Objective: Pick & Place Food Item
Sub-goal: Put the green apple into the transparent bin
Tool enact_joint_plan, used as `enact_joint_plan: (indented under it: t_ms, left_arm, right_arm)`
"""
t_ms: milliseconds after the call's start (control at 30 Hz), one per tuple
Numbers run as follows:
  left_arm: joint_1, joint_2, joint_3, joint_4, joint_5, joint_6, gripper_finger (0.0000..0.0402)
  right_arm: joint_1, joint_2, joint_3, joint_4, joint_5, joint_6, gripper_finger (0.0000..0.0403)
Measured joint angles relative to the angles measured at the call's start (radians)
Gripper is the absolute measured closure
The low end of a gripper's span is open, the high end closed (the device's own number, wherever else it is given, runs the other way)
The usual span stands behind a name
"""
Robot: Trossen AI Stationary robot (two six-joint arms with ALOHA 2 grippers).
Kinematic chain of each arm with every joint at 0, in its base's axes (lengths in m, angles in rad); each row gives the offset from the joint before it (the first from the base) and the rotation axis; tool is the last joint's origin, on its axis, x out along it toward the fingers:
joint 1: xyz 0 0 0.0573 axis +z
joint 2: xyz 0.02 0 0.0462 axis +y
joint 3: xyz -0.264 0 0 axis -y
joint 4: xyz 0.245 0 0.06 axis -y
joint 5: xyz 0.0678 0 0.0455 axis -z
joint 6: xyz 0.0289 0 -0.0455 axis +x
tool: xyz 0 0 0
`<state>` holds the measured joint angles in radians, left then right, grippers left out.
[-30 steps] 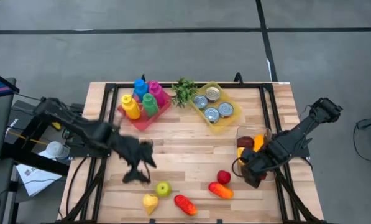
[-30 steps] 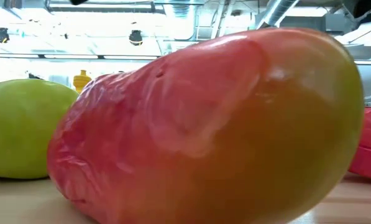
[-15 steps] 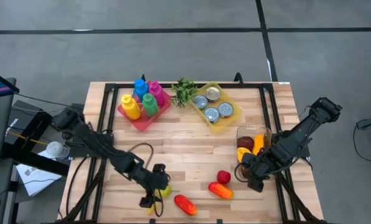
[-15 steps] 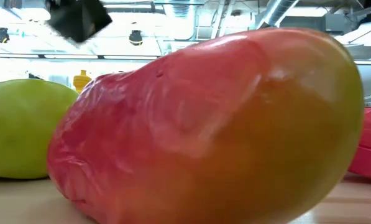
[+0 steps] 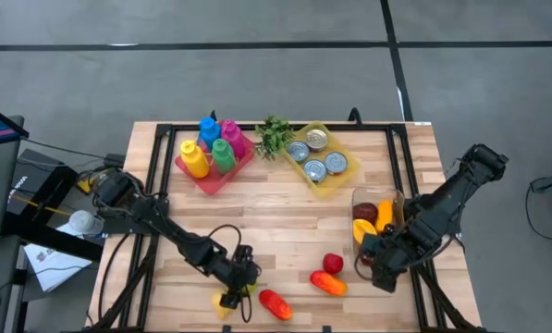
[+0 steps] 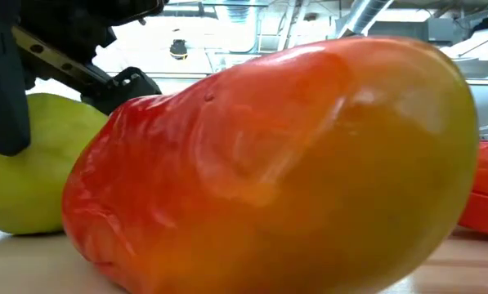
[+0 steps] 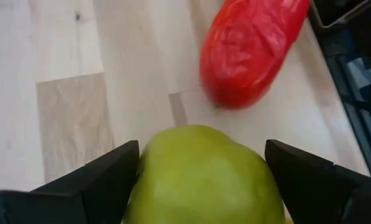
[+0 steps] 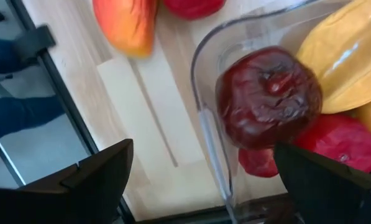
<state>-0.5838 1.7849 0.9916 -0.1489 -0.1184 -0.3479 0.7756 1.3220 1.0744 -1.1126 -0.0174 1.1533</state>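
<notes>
Your desk (image 5: pixel 285 208) carries everything here, and your left arm stretches low across it from the left edge toward the near edge. Its left hand (image 5: pixel 239 284) points down at the green apple (image 7: pixel 204 177); the two fingers (image 7: pixel 98 180) stand spread, one on each side of the fruit, not pressed against it. The apple sits on the wood near the desk's front edge, just beside the red pepper (image 5: pixel 276 303), whose long axis runs slantwise toward the near right. In the low view that pepper (image 6: pixel 276 163) fills most of the frame, with the apple behind it on the left.

Your right arm reaches in from the right edge, bent down toward the clear bin (image 5: pixel 375 217). The right hand (image 5: pixel 384 268) hangs at the bin's near end, fingers (image 8: pixel 92 174) wide apart and holding nothing. Inside the bin you see a dark red apple (image 8: pixel 269 96) beside a yellow fruit (image 8: pixel 347 56).
</notes>
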Motion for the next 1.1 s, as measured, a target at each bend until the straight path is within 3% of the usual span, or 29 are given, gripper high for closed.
enact_joint_plan:
  t_ms: [200,633,800,933,1100]
  left_arm:
    - [0.005,-0.003,0.001,-0.042,-0.072,0.000,0.0080]
    - [0.081,-0.074,-0.033,-0.074,-0.059,-0.042,0.0109]
    - [0.164,-0.202,-0.030,-0.004,-0.060,-0.126,0.0110]
    - [0.241,-0.314,-0.029,0.173,-0.098,-0.197,0.0111]
    - [0.340,-0.408,-0.029,0.433,-0.201,-0.356,0.0111]
  right_arm:
    - [0.034,0.000,0.000,0.000,0.004,-0.002,0.0023]
    - [0.076,0.000,0.003,0.001,0.028,0.067,0.0023]
    - [0.062,0.000,0.003,0.001,0.110,0.069,0.0023]
    - [0.013,-0.001,0.008,0.018,0.187,0.010,0.0023]
    - [-0.070,-0.001,0.075,0.104,0.424,-0.242,0.0023]
